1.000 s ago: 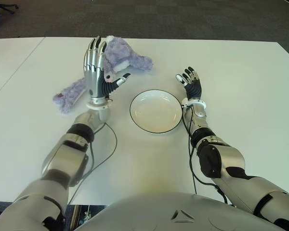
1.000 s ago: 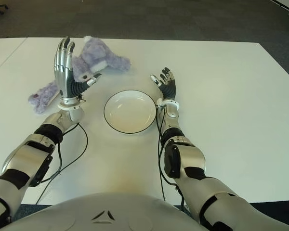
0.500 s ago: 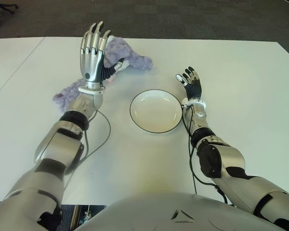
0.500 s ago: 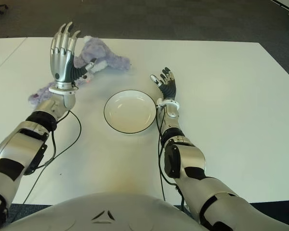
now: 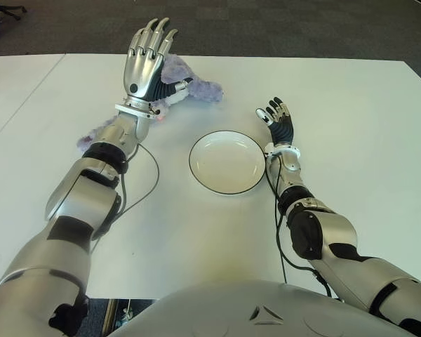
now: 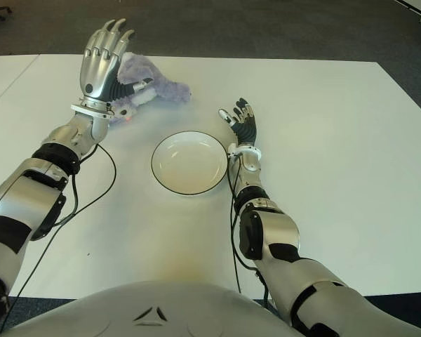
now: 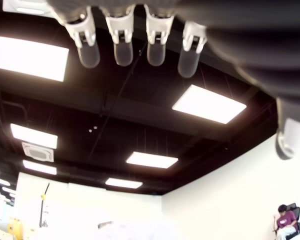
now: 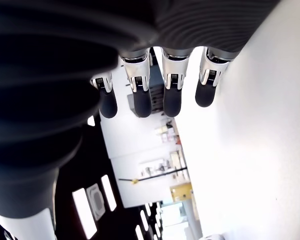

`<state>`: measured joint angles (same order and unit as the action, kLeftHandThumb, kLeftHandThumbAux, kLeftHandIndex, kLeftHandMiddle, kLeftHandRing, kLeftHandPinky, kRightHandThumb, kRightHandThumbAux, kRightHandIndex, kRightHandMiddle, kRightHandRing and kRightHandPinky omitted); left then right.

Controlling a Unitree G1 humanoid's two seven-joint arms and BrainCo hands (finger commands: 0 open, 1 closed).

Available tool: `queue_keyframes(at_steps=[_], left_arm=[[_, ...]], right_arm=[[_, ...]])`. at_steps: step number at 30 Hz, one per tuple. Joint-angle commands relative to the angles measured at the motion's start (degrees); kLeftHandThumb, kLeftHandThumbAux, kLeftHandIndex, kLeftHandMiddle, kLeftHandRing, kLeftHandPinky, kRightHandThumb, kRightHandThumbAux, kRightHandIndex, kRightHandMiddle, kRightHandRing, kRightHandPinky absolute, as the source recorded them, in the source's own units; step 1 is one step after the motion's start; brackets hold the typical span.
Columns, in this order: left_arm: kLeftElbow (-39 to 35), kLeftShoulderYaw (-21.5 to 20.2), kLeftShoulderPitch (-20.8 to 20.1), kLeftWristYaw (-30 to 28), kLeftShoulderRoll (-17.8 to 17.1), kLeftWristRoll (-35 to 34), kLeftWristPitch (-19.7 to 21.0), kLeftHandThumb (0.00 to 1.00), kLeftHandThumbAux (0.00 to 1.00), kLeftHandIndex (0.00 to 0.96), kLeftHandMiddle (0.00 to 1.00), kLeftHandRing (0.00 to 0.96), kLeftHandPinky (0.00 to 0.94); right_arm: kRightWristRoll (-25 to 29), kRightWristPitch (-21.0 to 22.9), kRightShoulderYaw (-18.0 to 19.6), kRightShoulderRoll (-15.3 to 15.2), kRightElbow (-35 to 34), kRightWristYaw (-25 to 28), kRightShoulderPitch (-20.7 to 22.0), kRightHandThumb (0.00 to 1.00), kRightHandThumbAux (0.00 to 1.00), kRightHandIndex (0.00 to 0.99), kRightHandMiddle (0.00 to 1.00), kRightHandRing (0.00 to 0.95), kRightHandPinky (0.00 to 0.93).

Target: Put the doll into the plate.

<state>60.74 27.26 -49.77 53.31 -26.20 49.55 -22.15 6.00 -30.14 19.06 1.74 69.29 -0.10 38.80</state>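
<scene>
The doll (image 5: pixel 200 88) is a purple plush toy lying on the white table (image 5: pixel 351 140) at the far left, with a fluffy part (image 5: pixel 91 140) trailing toward me. My left hand (image 5: pixel 149 53) is raised in front of the doll and covers its middle; the fingers (image 7: pixel 122 47) are spread and hold nothing. The plate (image 5: pixel 226 161) is white with a dark rim and stands empty at the table's middle. My right hand (image 5: pixel 277 118) shows just right of the plate, palm facing left, with its fingers (image 8: pixel 155 95) relaxed and empty.
Black cables (image 5: pixel 151 175) run from both wrists across the table toward me. A second white table (image 5: pixel 14 91) adjoins on the left. Dark carpet (image 5: pixel 266 28) lies beyond the far edge. A seated person (image 7: pixel 286 222) shows far off in the left wrist view.
My left arm has stretched farther out, carrying the open hand up and away toward the doll's body. The doll, the plate and the right hand have not moved.
</scene>
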Motion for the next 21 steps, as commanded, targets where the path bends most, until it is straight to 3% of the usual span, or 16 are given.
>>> queue_keyframes(at_steps=[1,6,7,11,13,21], left_arm=[[0.48,1.42,-2.51,-8.96,-0.52,-0.09,0.59,0.084,0.391,0.041,0.000,0.000,0.000],[0.56,0.77,-3.85,-18.26,-0.43,-2.73,-0.50,0.091,0.391,0.054,0.000,0.000,0.000],[0.84,0.79,-4.52,-21.84,-0.44,-3.34,-0.88,0.120,0.366,0.101,0.000,0.000,0.000],[2.07,0.73,-6.64,-32.69,-0.17,-5.35,-1.51,0.106,0.387,0.090,0.000,0.000,0.000],[3.49,0.48,-8.27,-39.69,0.46,-6.80,-1.13,0.142,0.384,0.102,0.000,0.000,0.000],[4.31,0.94,-11.28,-54.65,1.69,-8.23,2.73,0.144,0.367,0.059,0.000,0.000,0.000]], right_arm=[[0.91,7.26,1.19,1.79,7.39,0.00,-9.87,0.000,0.770,0.111,0.110,0.082,0.081],[0.92,6.90,1.29,1.62,7.40,0.39,-10.03,0.000,0.768,0.110,0.108,0.079,0.079],[1.00,6.77,1.39,1.59,7.40,0.51,-10.07,0.000,0.765,0.111,0.107,0.079,0.086],[1.27,6.61,1.73,1.47,7.40,0.72,-10.12,0.000,0.768,0.114,0.106,0.079,0.092],[1.43,6.64,1.91,1.43,7.39,0.82,-10.08,0.000,0.767,0.120,0.110,0.083,0.099],[1.89,7.35,2.50,1.19,7.46,1.25,-9.89,0.000,0.768,0.129,0.118,0.090,0.103]])
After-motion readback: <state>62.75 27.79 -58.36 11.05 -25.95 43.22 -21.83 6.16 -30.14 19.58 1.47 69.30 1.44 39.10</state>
